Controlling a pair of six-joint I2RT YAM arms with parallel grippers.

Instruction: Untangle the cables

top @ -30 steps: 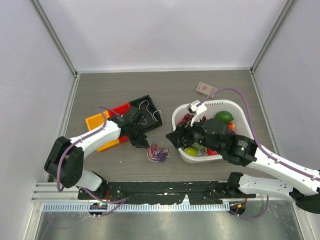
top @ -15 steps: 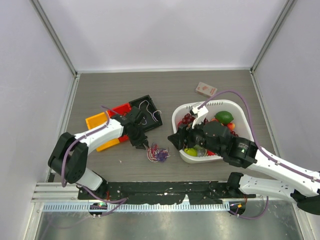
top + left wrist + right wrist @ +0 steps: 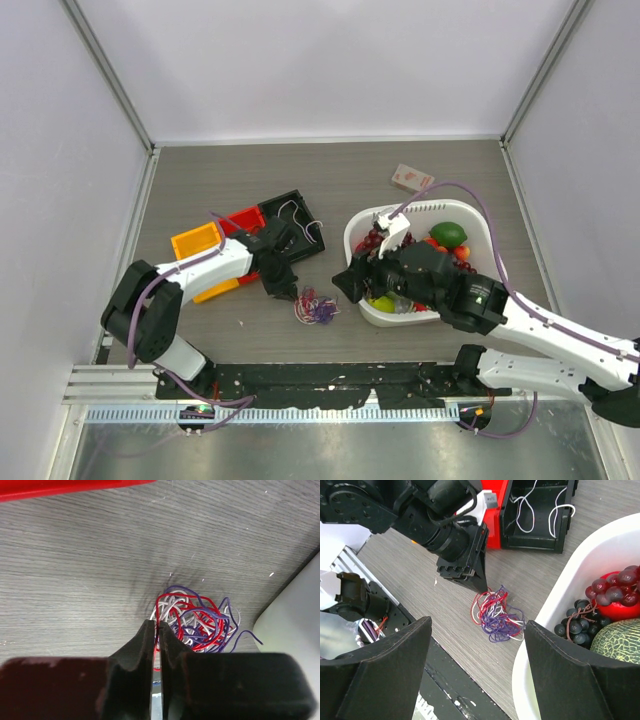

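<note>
1. The worktop (image 3: 330, 175) is walled at 9, 12 and 3 o'clock. Only a strip along its far edge, toward 12, lies almost bare, and that is the widest room I have for swinging an arm.
2. A white basket (image 3: 349, 243) of fruit fills the 3 to 4 o'clock side. Its 9 o'clock rim sits near the tangle but does not touch it.
3. An orange tray (image 3: 195, 242), a red tray (image 3: 243, 217) and a black tray (image 3: 300, 213) lie in a slanted row at 9 to 10 o'clock. A bare lane runs between the black tray's edge and the basket.
4. My right claw (image 3: 477, 630) hangs over the basket's 9 o'clock rim, fingers spread wide with nothing between them.
5. My left claw (image 3: 156, 630) reaches in from 10 o'clock, its tips down at the tangle's edge. The fingers are pinched to a sliver, and a red strand shows in the slit.
6. The cables (image 3: 316, 307), red, white and purple, lie in one knot at the worktop's 6 o'clock, between the two claws and close to the near edge. There is bare wood at the knot's 6 and 8 o'clock.
7. A small box (image 3: 411, 179) lies alone toward 1 o'clock, well apart from everything but the basket.
</note>
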